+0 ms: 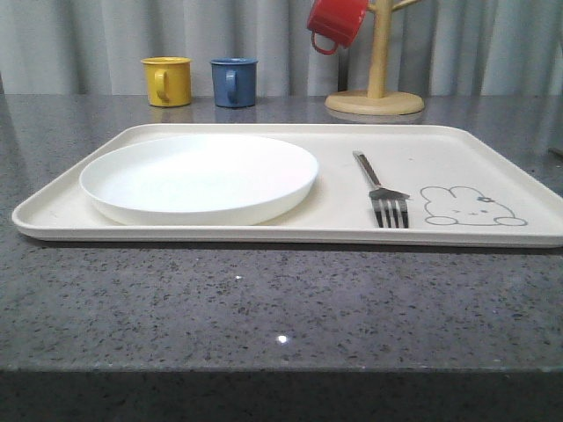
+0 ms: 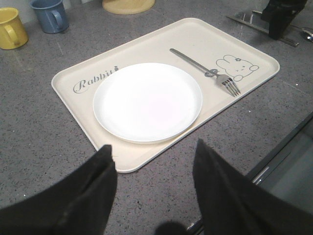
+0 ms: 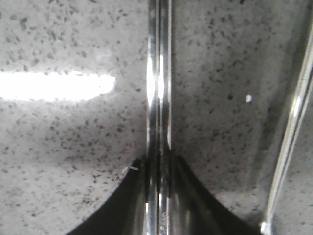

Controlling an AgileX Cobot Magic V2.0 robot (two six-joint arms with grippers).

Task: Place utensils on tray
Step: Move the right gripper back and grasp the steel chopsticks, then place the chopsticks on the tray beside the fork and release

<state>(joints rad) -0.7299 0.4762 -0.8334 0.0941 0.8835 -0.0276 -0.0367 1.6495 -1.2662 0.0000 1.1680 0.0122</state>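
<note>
Right gripper [image 3: 157, 196]: fingers clamped on a flat steel piece [image 3: 159, 88] lying on the counter [image 3: 73, 161], another utensil [image 3: 288, 132] beside. Left gripper [image 2: 154, 169]: spread, empty. Tray [image 1: 264, 230] holds plate [image 1: 201, 176] and fork [image 1: 380, 189]. Step, I judge: pickup; next I lift level and carry it trayward.

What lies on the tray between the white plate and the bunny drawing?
The fork lies there, flat on the tray, tines toward the near rim, apart from the plate and just beside the bunny drawing. The front view shows this.
</note>
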